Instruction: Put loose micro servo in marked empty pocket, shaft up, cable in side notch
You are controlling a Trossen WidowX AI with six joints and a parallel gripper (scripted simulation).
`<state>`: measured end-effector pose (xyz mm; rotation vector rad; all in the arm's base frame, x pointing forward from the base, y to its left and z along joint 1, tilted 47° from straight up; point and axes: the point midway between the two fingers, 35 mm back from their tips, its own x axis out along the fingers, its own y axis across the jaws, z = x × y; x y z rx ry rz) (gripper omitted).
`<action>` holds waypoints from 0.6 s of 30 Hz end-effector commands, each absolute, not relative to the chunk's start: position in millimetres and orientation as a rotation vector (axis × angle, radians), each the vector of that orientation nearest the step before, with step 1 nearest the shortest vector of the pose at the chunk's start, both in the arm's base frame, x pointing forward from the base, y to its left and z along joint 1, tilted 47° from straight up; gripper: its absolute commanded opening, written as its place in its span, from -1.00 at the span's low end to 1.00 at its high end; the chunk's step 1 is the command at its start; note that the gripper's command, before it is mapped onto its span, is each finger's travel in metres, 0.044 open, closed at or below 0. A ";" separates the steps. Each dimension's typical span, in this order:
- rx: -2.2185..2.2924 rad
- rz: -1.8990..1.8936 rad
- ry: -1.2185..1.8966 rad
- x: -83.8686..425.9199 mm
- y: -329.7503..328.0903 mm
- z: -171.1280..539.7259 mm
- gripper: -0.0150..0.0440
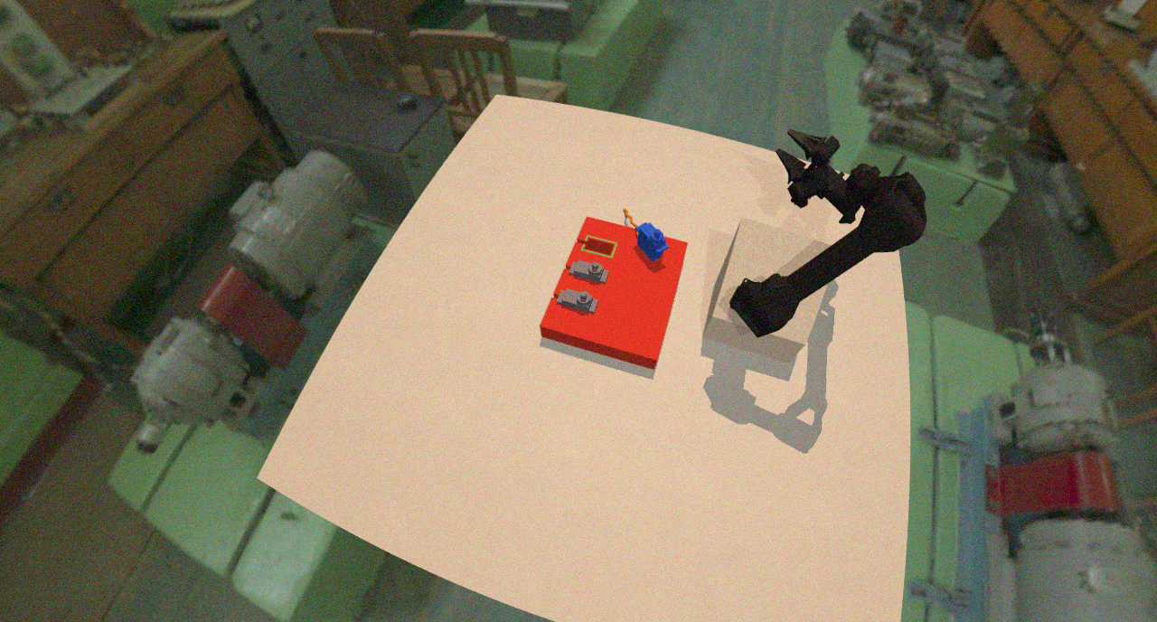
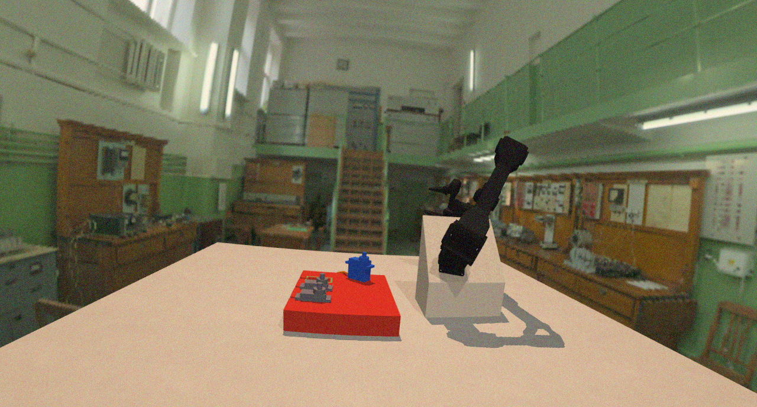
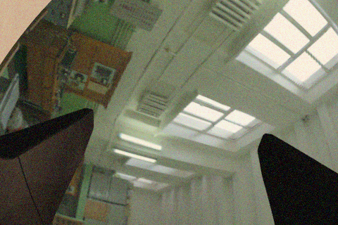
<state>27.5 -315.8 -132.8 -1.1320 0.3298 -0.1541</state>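
Note:
The loose blue micro servo [image 1: 651, 241] [image 2: 359, 267] stands on the red deck [image 1: 631, 311] [image 2: 343, 312] near its far right corner, with its orange cable [image 1: 628, 217] trailing off behind it. The marked empty pocket [image 1: 599, 246], outlined in yellow, lies to the servo's left at the deck's far left. My gripper [image 1: 809, 146] [image 2: 442, 189] [image 3: 179, 132] is open and empty. It is raised high, well to the right of the deck and far from the servo. The wrist view shows only the room's walls and windows between the two dark fingers.
Two grey servos [image 1: 588, 271] [image 1: 578, 299] [image 2: 316, 288] sit in the deck's other pockets, in front of the marked one. The arm's base stands on a beige block [image 1: 747, 249] [image 2: 465, 293] right of the deck. The table [image 1: 525, 457] ends close behind the block.

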 end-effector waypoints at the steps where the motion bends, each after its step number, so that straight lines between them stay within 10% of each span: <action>1: -1.136 -0.151 0.330 28.1 -315.7 -132.8 0.95; 18: -1.390 0.113 0.337 55.1 -302.5 -137.9 1.00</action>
